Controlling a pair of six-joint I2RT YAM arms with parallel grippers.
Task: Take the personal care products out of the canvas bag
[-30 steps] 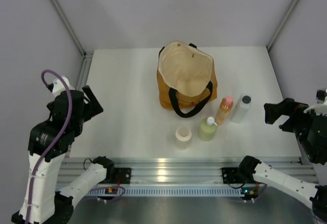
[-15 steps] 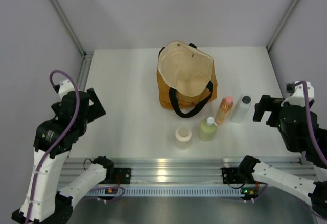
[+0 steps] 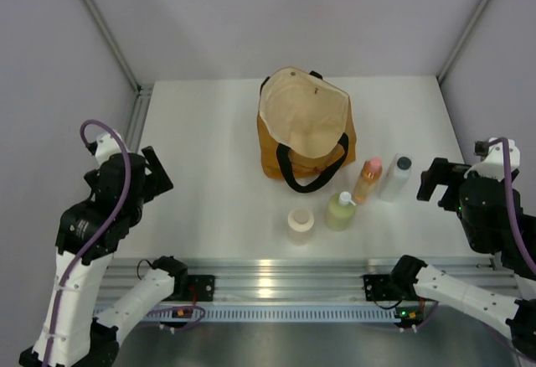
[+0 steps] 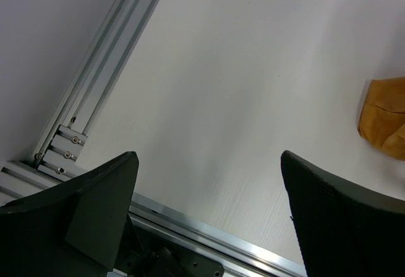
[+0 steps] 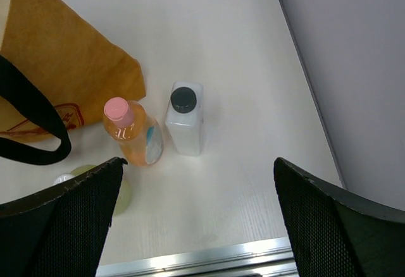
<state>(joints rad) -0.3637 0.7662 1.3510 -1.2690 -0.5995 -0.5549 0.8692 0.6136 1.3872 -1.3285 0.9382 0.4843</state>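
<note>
At the near edge, the aluminium rail [image 3: 276,279] ran across the front of the table [image 3: 209,132], with both arm bases bolted along it. The left gripper [image 4: 207,157] hung over the table's left side, its jaws spread wide with only bare tabletop between them; it was well apart from every product. The right gripper [image 5: 198,161] sat at the table's right edge, jaws likewise spread wide and holding nothing, looking down on the bottles from the right. All four personal care products stood upright on the tabletop, outside the bag, in a loose row rising from near-centre toward the right. Nearest the rail was the short cream jar [image 3: 301,220], standing alone. Just to its right stood the pale-green pump bottle [image 3: 340,210] with its white top; in the right wrist view one finger partly hid it. Farther back came the slim orange bottle [image 3: 368,179] with its pink cap, close beside the bag's near right corner; whether they touched could not be told. The whitish bottle [image 5: 185,125] with its black cap stood just right of the orange one, a narrow gap between them. Beyond them, the canvas bag [image 3: 306,124] stood upright at centre, toward the far side, its mouth open and cream lining showing, one black handle [image 3: 310,174] drooping over its near face.
</note>
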